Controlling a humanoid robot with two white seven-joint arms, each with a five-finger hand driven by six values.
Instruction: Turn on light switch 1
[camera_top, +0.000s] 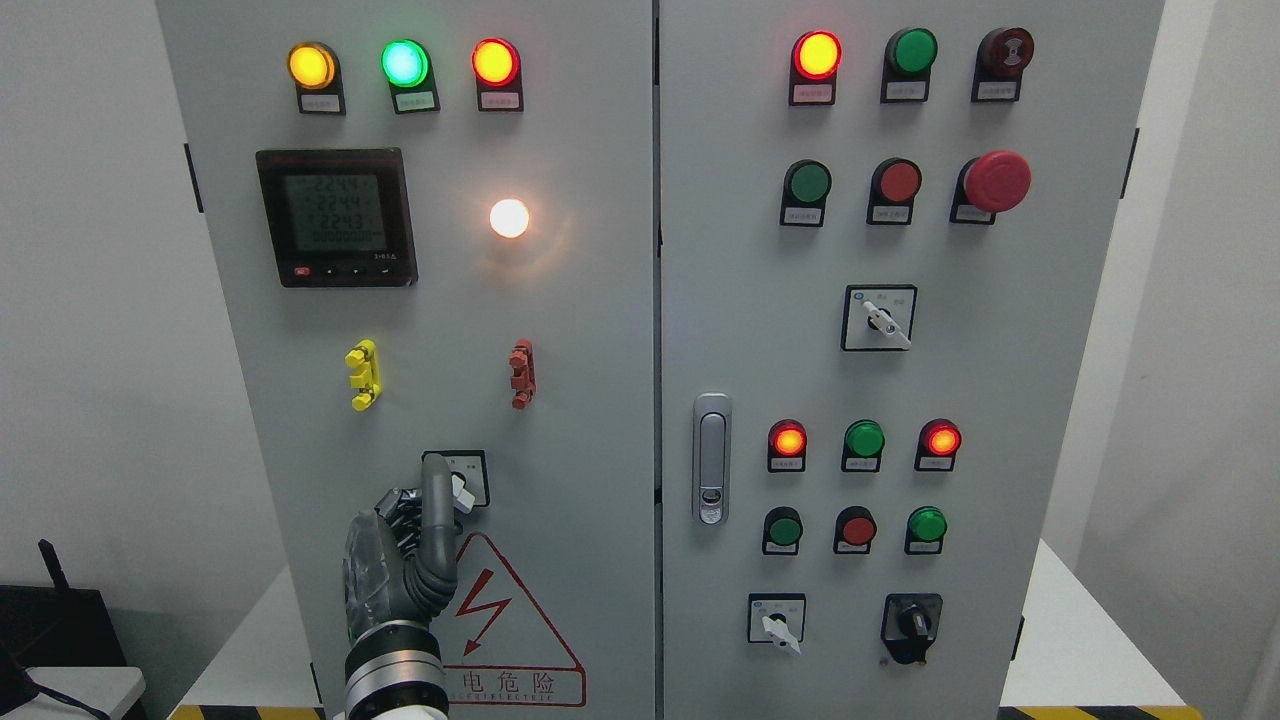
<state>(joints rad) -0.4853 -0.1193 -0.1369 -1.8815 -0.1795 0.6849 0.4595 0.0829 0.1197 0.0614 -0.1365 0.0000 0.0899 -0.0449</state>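
The grey cabinet (600, 400) fills the view. Low on its left door, the left hand (400, 560) has its fingers curled, one finger (436, 500) raised, covering the left half of the small rotary light switch (462, 480); contact is unclear.

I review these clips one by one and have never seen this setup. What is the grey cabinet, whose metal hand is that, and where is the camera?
The single picture comes from a camera on a humanoid robot's head, facing a grey electrical cabinet with two doors. The left hand, metal with jointed fingers, rises from the bottom edge; one finger points up at a small rotary switch on the left door, and seems to touch it. It grasps nothing. The right hand is out of view. Above the switch glows a white lamp, beside a digital meter. The right door carries coloured buttons, selector knobs and a red emergency stop.
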